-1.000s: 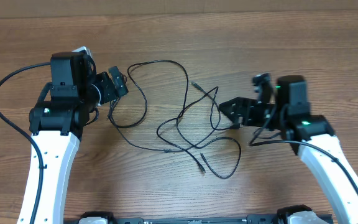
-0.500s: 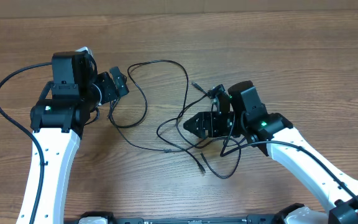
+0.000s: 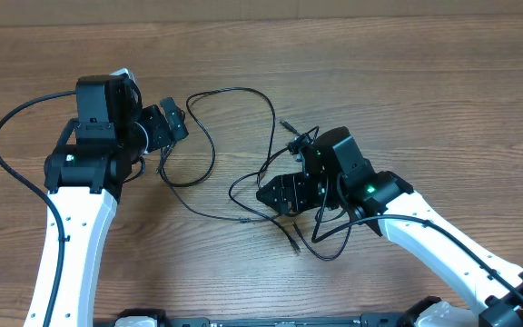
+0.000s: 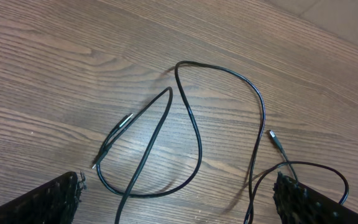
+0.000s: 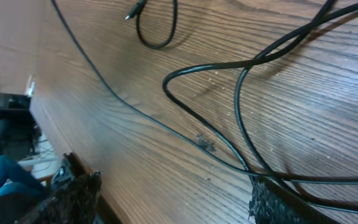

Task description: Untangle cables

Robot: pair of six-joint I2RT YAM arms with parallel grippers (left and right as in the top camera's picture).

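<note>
Several thin black cables (image 3: 243,90) lie in loose crossed loops on the wooden table between the arms, with small silver plug ends (image 3: 286,123). My left gripper (image 3: 169,127) sits at the tangle's left edge. In the left wrist view it (image 4: 173,208) is open, and a narrow cable loop (image 4: 194,137) and a plug (image 4: 277,142) lie ahead of it. My right gripper (image 3: 275,193) hovers low over the tangle's middle. The right wrist view shows it (image 5: 176,205) open, with crossing cables (image 5: 229,64) running beneath its right finger (image 5: 278,205).
The wooden table (image 3: 425,73) extends bare around the tangle. Its near edge (image 5: 73,163) shows in the right wrist view, with a person in jeans (image 5: 5,177) and equipment beyond. A thick black arm wire (image 3: 3,136) arcs left of the left arm.
My right arm has swung left from the table's right side to over the middle of the tangle, its gripper still open. The left arm and the cables have not moved.
</note>
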